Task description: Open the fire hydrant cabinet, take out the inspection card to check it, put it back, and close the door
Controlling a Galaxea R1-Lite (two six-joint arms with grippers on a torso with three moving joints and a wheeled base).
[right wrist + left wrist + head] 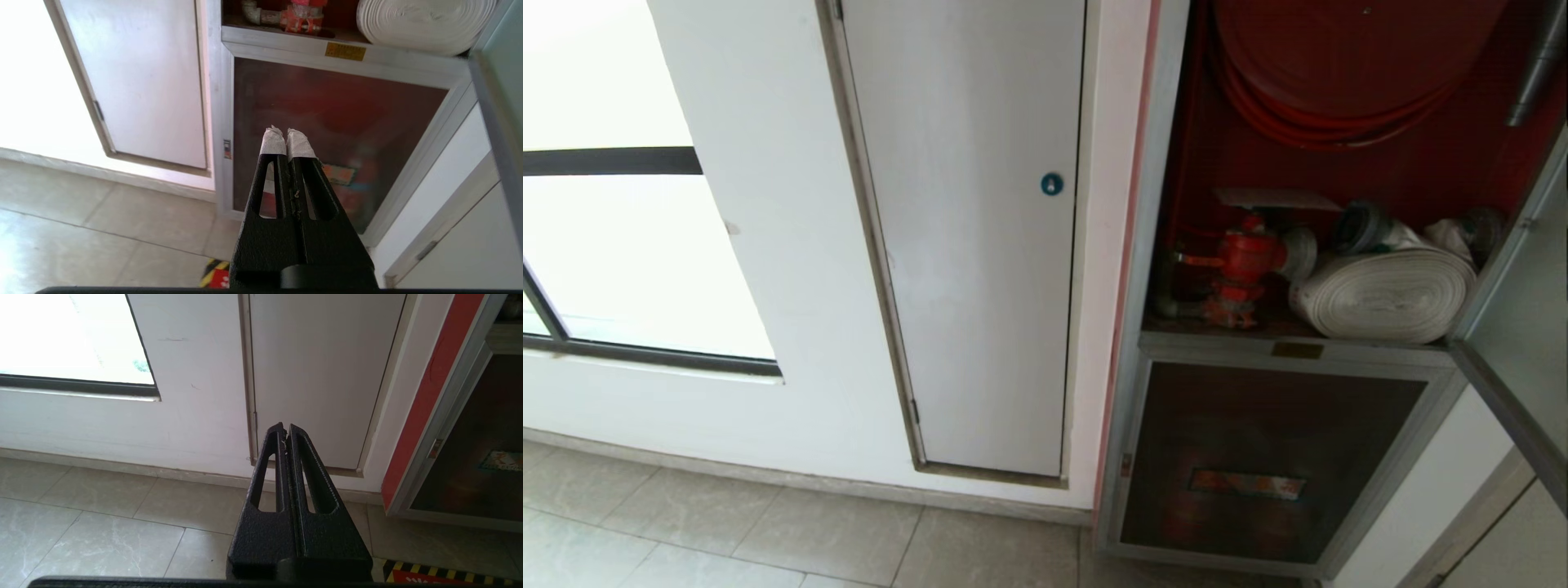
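The left gripper [285, 430] hangs low over the floor tiles [102, 522], fingers pressed together, idle. The right gripper [286, 139], also pressed together and empty, faces the lower dark pane [327, 134]. The cabinet [1168, 204] stands open, its door [1523, 327] swung right for access. A flat card [1274, 198] rests above the red valve [1245, 257].

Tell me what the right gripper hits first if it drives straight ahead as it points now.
Likely the smaller dark pane below the hose shelf: the shut right gripper lines up with it, above its label. Depth is unclear.
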